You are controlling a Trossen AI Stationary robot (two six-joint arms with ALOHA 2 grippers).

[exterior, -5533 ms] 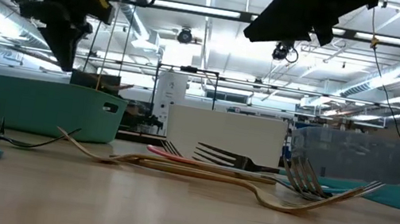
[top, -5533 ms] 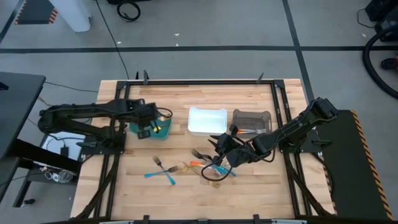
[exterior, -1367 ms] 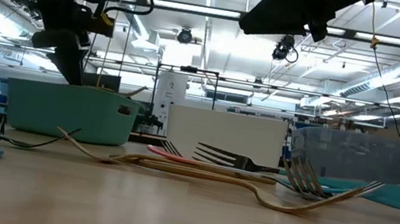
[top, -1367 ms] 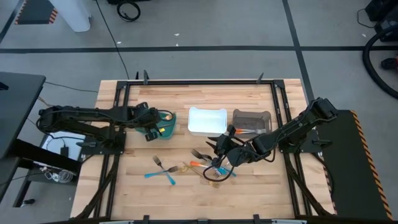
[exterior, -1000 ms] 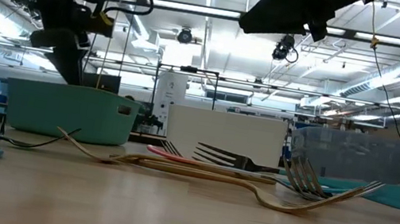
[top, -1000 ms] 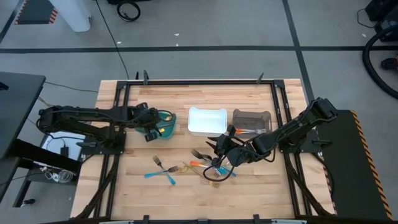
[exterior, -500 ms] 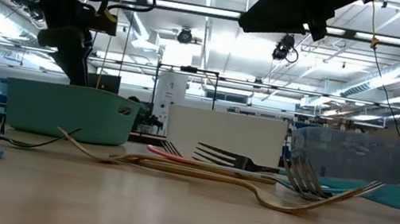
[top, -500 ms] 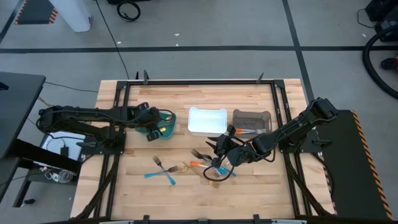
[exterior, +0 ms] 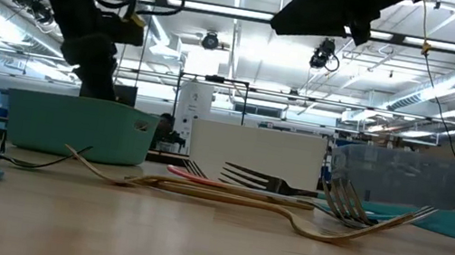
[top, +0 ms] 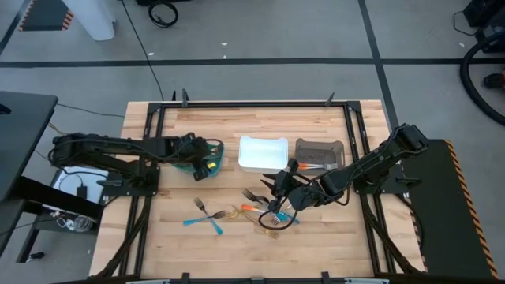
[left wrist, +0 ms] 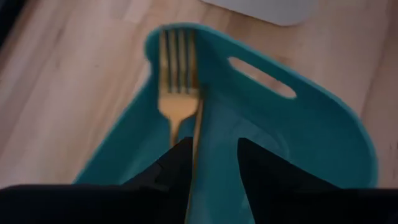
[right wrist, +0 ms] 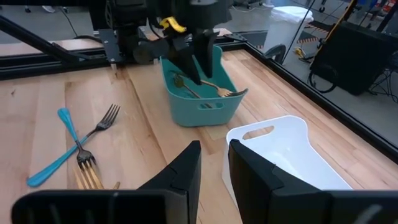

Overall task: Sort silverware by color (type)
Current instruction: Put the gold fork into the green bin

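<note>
The surface (top: 189, 244) is pale blond wood with a fine plank grain, framed by black rails. On it stand a teal bin (right wrist: 200, 93), a white bin (top: 263, 153) and a translucent smoky-grey bin (top: 319, 152). A gold fork (left wrist: 176, 84) lies in the teal bin, its metal a warm yellow against the blue-green walls. On the bare wood lie two crossed forks with bright blue handles and dark grey heads (right wrist: 99, 129), an orange-handled piece (top: 251, 207) and tan-gold forks (exterior: 269, 209). Both arms are matt black; the left hand (right wrist: 194, 65) is black too, with a small yellow mark just above it. The floor (top: 260, 31) around is grey with black lines.
</note>
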